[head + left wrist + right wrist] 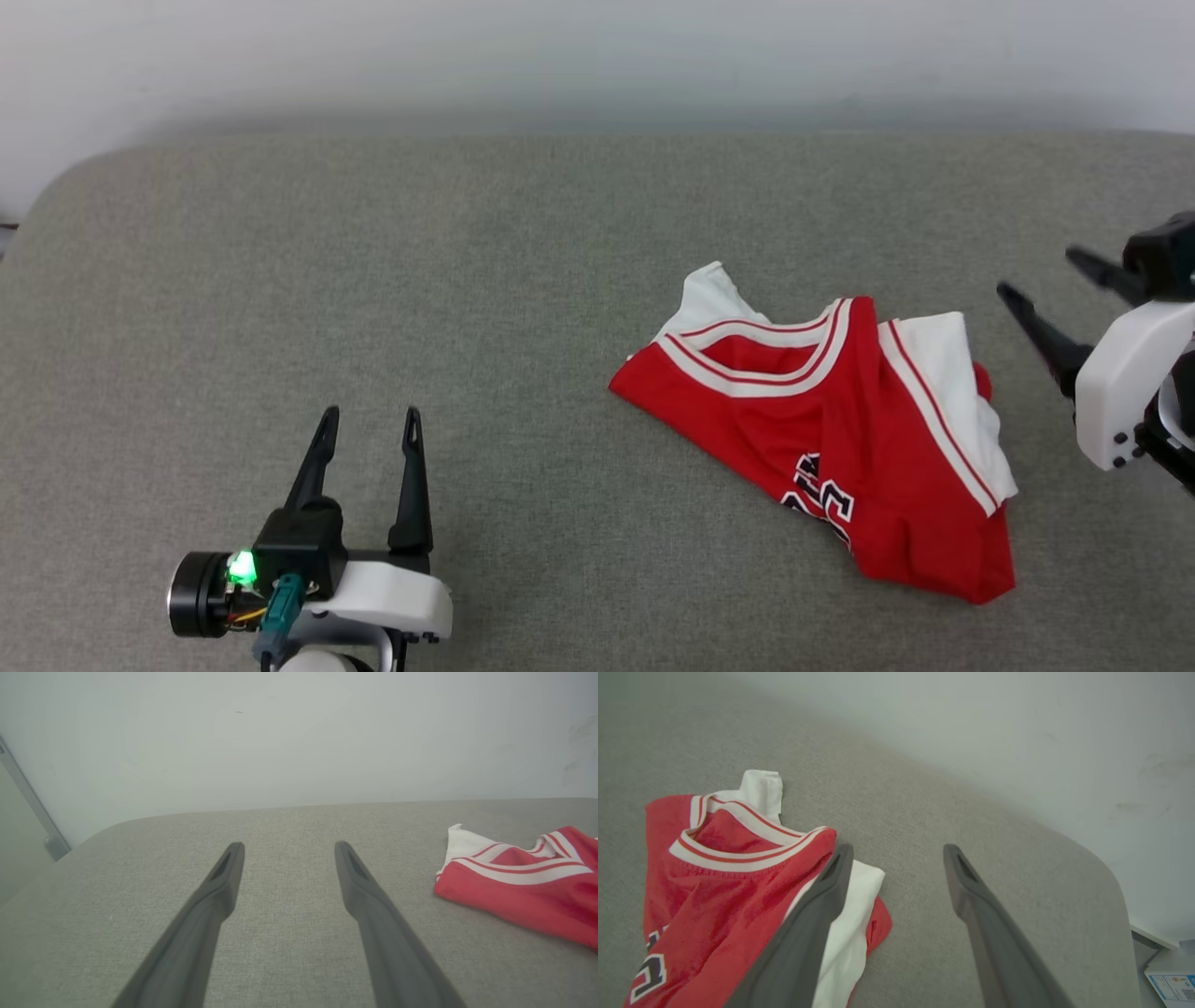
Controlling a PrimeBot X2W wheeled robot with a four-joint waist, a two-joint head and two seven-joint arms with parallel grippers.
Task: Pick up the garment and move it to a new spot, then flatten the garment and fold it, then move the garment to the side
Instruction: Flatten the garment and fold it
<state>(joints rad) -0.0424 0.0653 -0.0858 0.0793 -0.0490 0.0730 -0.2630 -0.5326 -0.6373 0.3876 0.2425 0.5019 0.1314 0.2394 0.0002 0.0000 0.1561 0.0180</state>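
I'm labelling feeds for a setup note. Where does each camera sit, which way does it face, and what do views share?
Head view: on the head, looking forward and down at the grey fabric surface and crumpled red soft-fabric T-shirt with white sleeves; open left gripper lower left, open right gripper at right.
Left wrist view: on the left wrist, looking along its two dark fingers toward the pale wall; T-shirt at right.
Right wrist view: on the right wrist, looking along its fingers past the T-shirt.
Shared: T-shirt, surface, wall.

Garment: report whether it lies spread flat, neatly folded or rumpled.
Rumpled. The garment lies skewed on the grey fabric surface, its white sleeve bunched along the red body, lettering partly lost in a crease.
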